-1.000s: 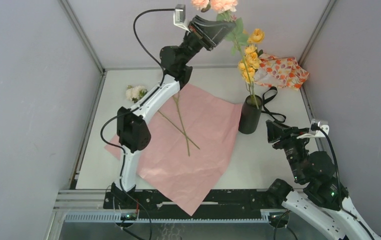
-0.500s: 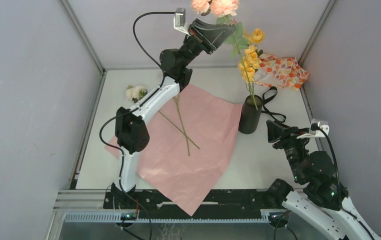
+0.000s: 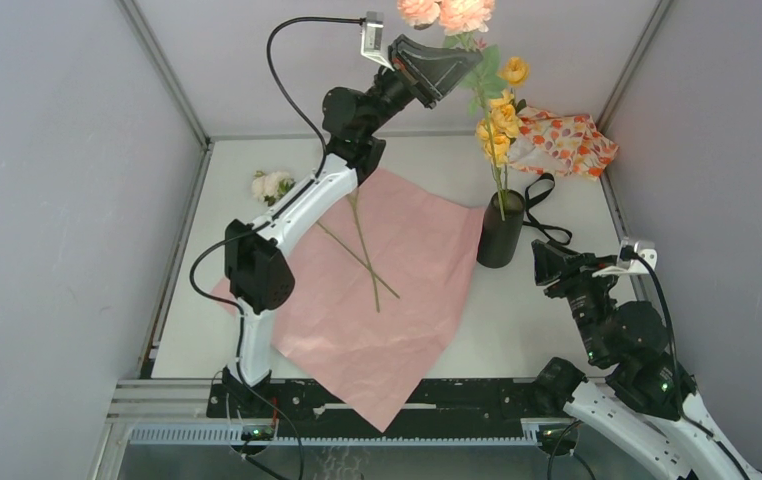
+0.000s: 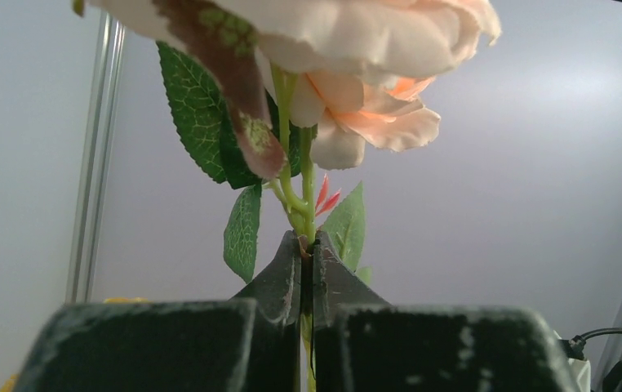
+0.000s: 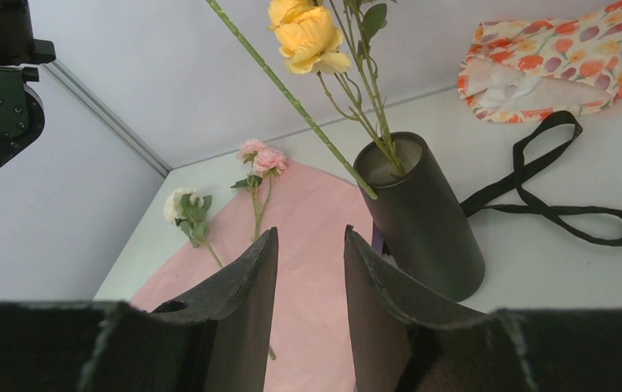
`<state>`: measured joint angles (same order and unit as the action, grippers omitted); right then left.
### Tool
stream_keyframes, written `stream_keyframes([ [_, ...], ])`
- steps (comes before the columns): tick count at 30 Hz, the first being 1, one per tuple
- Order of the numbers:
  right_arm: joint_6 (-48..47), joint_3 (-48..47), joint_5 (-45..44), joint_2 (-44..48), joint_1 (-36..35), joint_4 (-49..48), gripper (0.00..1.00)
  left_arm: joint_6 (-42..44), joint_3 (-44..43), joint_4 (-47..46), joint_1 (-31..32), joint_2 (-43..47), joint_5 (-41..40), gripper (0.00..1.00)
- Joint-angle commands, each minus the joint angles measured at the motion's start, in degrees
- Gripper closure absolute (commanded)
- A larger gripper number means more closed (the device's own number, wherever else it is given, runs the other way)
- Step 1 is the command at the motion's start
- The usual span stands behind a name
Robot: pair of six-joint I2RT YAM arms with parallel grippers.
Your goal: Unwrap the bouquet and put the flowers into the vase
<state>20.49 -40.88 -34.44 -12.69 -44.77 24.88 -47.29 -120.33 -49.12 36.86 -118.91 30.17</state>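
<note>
Grey enclosure walls surround the white tabletop (image 3: 557, 320), where the pink wrapping paper (image 3: 397, 300) lies spread flat. Unwrapping is judged complete, and the step in hand is loading flowers.

The left end effector (image 4: 308, 243) is high at the upper centre of the top view. Its jaws are fully closed on the stem of the peach roses (image 4: 357, 41), just beneath the blooms. That stem (image 5: 291, 98) slants down to the rim of the black vase (image 3: 500, 235), which stands right of the paper. Whether the stem tip is inside the mouth cannot be told. Yellow roses (image 3: 500, 115) already stand in the vase.

The right end effector (image 5: 308, 245) is held well above the table, near the vase, with its jaws partly open and empty.

Next move, as judged: centre the stem tip over the mouth, lower it, then release. One pink flower on the paper and a cream rose (image 3: 272, 185) at the upper left are not yet loaded.
</note>
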Motion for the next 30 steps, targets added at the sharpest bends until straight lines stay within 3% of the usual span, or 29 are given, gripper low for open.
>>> stream_keyframes([
  [1, -0.71, -1.74, 0.31, -0.89, -0.34, -0.54, 0.56, 2.64, -1.34, 0.0, 0.22, 2.9, -0.69, 1.0],
  [7, -0.57, -1.73, 0.57, -1.43, -0.36, -0.97, 0.56, 2.19, -3.2, -0.61, 0.65, 4.38, -0.64, 1.0],
  [13, -0.6, -1.74, 0.77, -1.64, -0.35, -1.26, 0.56, 7.32, -3.3, 1.63, 1.83, 7.09, -0.58, 1.0],
  [24, -0.52, -1.68, 0.91, -2.03, -0.27, -1.42, 0.56, 6.89, -5.26, 2.48, 2.0, 4.02, -0.61, 1.0],
  [30, -0.45, -1.74, 0.83, -2.47, -0.28, -1.33, 0.56, 9.22, -0.35, 3.13, 2.22, 4.41, -0.42, 1.0],
])
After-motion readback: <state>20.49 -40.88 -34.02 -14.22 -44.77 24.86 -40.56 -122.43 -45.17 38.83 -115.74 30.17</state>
